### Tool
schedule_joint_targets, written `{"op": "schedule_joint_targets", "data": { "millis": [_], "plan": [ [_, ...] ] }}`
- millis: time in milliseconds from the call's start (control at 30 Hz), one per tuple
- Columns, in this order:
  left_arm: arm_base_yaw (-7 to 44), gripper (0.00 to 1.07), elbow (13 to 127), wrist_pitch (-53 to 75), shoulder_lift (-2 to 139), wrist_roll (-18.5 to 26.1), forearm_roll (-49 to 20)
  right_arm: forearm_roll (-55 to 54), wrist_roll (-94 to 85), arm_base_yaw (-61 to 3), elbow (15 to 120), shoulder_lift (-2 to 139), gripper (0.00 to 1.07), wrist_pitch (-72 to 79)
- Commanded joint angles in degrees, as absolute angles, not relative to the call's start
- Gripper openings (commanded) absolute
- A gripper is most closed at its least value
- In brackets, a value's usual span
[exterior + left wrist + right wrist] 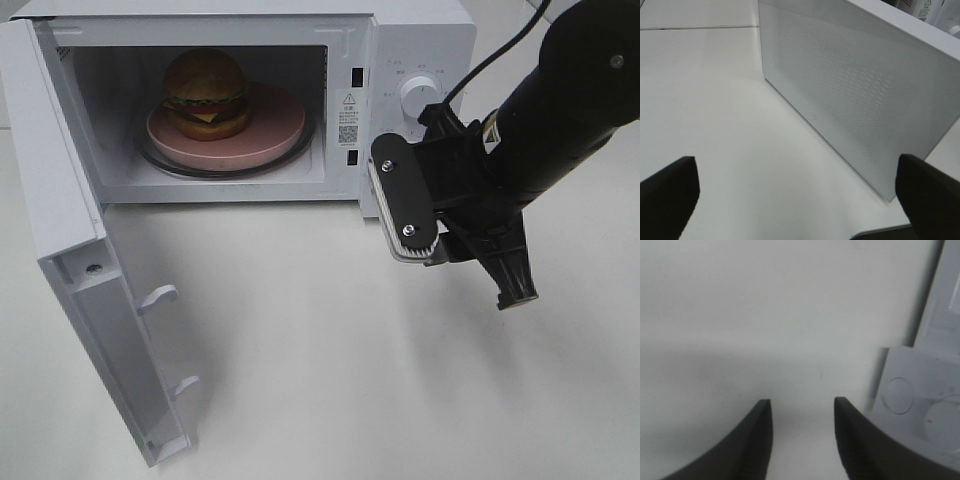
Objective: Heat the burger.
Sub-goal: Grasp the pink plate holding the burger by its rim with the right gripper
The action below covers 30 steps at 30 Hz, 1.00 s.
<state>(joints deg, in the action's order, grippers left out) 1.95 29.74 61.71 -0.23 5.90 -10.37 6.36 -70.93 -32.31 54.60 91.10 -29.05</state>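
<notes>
Status: burger (205, 95) loaded, door (75, 220) open

Right gripper (802, 440): fingers (752, 445) parted with a clear gap, nothing between them. In the high view it hangs over the table (350, 380), just in front of the control panel (400, 60) and below the dial (418, 97), outside the cavity. Empty jaws outside the oven fit a reach for the plate that is still to come.

Left gripper (800, 200): fingers (667, 195) spread wide, one at each edge of its wrist view, holding nothing. It faces a white panel with a fine dotted mesh, probably the outer face of the open door, though I cannot be sure. This arm does not show in the high view. A wide empty spread suits pushing a flat face, not pinching.

Burger sits upright on the pink plate (285, 135), toward the plate's left side. The plate rests on the glass turntable (165, 165) inside the microwave (420, 20). A plate makes sense here, since it gives a rigid rim to carry in place of a soft bun.

Door is swung fully out to the left, latch hooks exposed.

Judgement: burger inside, plate still to be handled. Next step is to reach in with the right gripper and close it at the plate. Risk: the right arm hangs close to the front and should be clear of the door's arc before the door swings.
</notes>
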Motion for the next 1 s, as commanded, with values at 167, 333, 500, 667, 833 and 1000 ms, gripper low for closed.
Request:
{"op": "schedule_joint_targets", "data": {
  "millis": [167,333,500,667,833,1000],
  "plan": [
    [1.72,1.00,29.56,61.19,-1.20,5.96,-10.43,12.38,-62.74,-35.41,55.58,91.10,0.78,-19.42],
    [1.72,1.00,29.56,61.19,-1.20,5.96,-10.43,16.50,-59.82,-37.41,58.33,93.33,0.89,-18.56],
    [1.72,1.00,29.56,61.19,-1.20,5.96,-10.43,17.25,-59.24,-37.70,61.19,95.74,0.88,-18.62],
    [1.72,1.00,29.56,61.19,-1.20,5.96,-10.43,17.25,-59.13,-37.70,64.74,98.66,0.88,-18.85],
    [1.72,1.00,29.56,61.19,-1.20,5.96,-10.43,19.31,-57.30,-39.88,70.30,103.08,0.86,-18.68],
    [1.72,1.00,29.56,61.19,-1.20,5.96,-10.43,19.37,-56.95,-40.28,74.08,106.57,0.86,-18.22]
  ]
}}
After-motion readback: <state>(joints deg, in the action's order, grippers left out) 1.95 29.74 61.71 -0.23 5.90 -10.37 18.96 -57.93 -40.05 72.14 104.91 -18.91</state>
